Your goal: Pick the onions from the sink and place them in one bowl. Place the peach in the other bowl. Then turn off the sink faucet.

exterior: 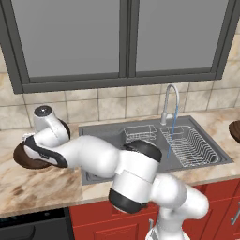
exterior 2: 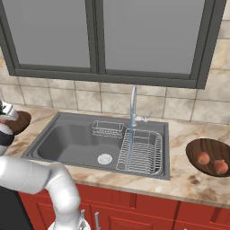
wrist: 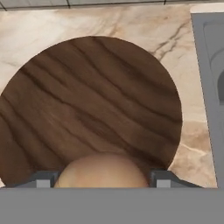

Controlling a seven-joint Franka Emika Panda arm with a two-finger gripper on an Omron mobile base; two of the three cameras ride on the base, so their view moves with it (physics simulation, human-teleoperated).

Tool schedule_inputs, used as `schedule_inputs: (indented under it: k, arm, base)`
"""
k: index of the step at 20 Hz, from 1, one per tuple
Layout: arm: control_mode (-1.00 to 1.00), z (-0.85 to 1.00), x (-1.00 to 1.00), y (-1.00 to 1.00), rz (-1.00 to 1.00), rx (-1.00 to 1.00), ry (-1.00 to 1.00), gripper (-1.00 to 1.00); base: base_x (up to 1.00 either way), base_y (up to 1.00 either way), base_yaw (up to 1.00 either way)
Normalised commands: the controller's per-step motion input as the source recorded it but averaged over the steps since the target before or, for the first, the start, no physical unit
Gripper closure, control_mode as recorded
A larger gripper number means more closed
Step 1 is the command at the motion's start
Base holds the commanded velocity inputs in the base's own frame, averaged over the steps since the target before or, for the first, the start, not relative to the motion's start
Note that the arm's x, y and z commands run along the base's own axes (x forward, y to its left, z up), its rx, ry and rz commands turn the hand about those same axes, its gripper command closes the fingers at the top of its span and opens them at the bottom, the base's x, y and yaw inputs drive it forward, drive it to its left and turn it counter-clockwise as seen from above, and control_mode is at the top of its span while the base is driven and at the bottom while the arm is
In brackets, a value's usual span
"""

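- Left base view: arm swung far left, hand over the dark wooden bowl on the marble counter left of the sink. Fingers hidden behind the wrist here. Chrome gooseneck faucet at the back rim, thin blue stream running down into the wire rack. Second dark bowl's edge at the far right.
- Right base view: grey steel sink, round white drain, small wire basket at the back, big wire rack on the right. Faucet w/ side lever, water on. Right counter: wide brown bowl w/ two reddish-orange onions inside, side by side, not touching. Left bowl peeks out under the hand at the frame's left edge.
- Hand view: gripper pinching the peach, a pale orange-tan round sitting right between the two dark fingertips. It hangs above the wood-grain bowl, round, wavy dark streaks. Beige veined marble around it, grey sink rim at the right.
- No writing or brands readable anywhere.
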Motion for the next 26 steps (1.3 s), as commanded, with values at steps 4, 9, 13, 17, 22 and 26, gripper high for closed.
schedule_inputs:
  k: [4, 9, 13, 17, 22, 26]
  arm:
    - [-1.0, -0.22, 0.39, 0.29, 0.0, 0.0, 0.06, 1.0]
    - [-1.0, -0.14, 0.25, 0.14, -0.01, 0.0, 0.05, -1.0]
    - [-1.0, 0.0, 0.0, -0.18, -0.05, 0.0, 0.01, -1.0]
    - [-1.0, 0.0, 0.0, -0.22, -0.06, 0.0, 0.0, -1.0]
    - [-1.0, -0.04, 0.0, -0.04, -0.04, 0.0, 0.0, -1.0]
    - [-1.0, 0.19, -0.15, -0.8, -0.09, 0.02, 0.0, -1.0]
  base:
    - [0.0, 0.0, 0.0]
    - [0.0, 0.0, 0.0]
    - [0.0, 0.0, 0.0]
    - [0.0, 0.0, 0.0]
    - [0.0, 0.0, 0.0]
    - [0.0, 0.0, 0.0]
